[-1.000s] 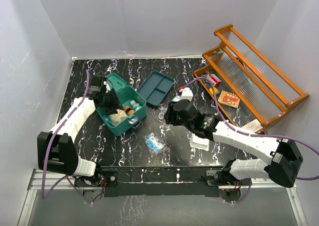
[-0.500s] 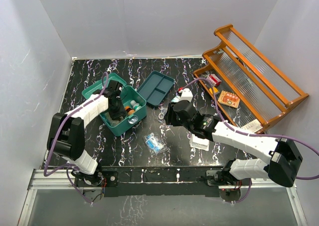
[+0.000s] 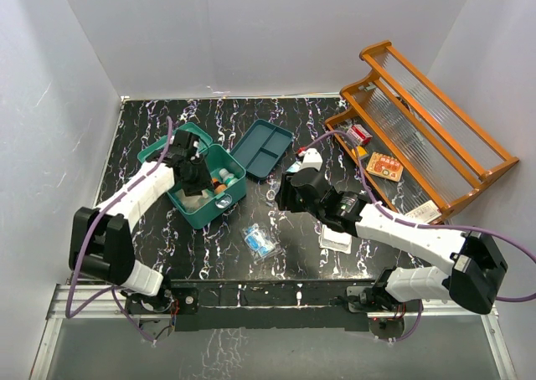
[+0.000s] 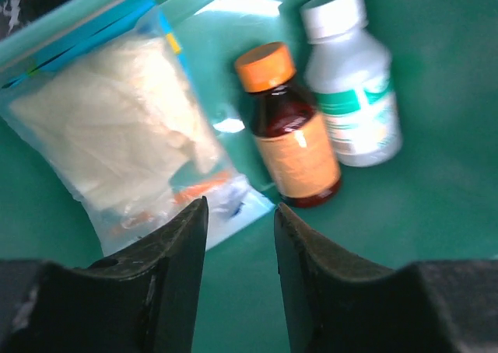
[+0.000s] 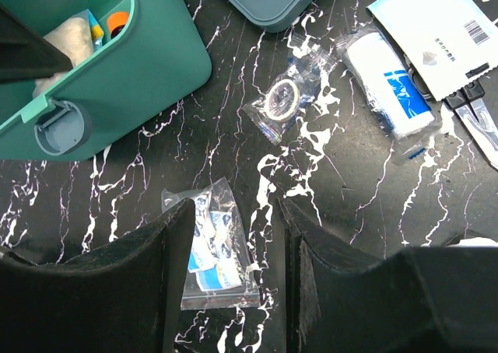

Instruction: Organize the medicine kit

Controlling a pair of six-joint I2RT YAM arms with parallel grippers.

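Note:
The teal medicine kit [image 3: 219,210] stands open at the left, its lid [image 3: 159,150] tipped back. Inside lie a clear bag of white gauze [image 4: 117,135], a brown bottle with an orange cap [image 4: 292,139] and a white bottle [image 4: 350,89]. My left gripper [image 4: 240,213] hangs open and empty inside the kit, well above its floor. My right gripper [image 5: 237,213] is open and empty above the table, over a clear bag of blue-and-white sachets [image 5: 214,248], which also shows in the top view [image 3: 260,241]. The kit's front latch [image 5: 56,127] shows in the right wrist view.
A dark-teal divided tray [image 3: 262,148] lies behind the kit. An orange wooden rack [image 3: 427,137] fills the right. On the table lie a bagged tape ring [image 5: 284,100], a bagged white roll [image 5: 387,85], a white packet [image 5: 440,22] and a white pad [image 3: 337,238].
My left gripper has moved slightly down in the kit. My right arm has barely shifted.

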